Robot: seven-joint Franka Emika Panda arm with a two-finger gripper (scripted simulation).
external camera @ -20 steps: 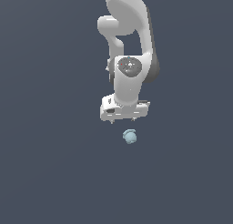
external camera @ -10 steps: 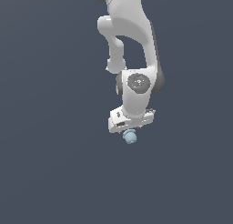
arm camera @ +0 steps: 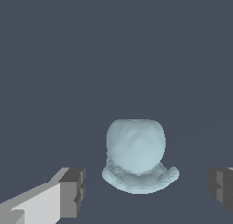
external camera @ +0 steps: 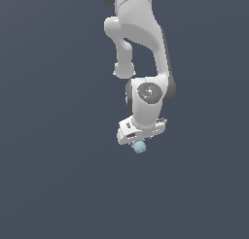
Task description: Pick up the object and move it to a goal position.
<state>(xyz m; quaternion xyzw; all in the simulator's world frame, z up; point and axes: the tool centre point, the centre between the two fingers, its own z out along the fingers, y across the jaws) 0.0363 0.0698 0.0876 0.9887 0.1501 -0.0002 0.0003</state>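
your claw (arm camera: 145, 191) is spread wide in the wrist view: one dark-tipped finger (arm camera: 73, 192) sits on one side of the pale light-blue blob (arm camera: 136, 154) and the other finger (arm camera: 222, 189) on the far side, with clear gaps, neither touching it. the blob is rounded on top with a flared, lumpy base, and it rests on the dark grey surface (arm camera: 113, 50) between the fingers. in the exterior view you see the blob (external camera: 139, 146) peeking out just under the white claw (external camera: 138, 138), with the arm (external camera: 141, 48) rising above it.
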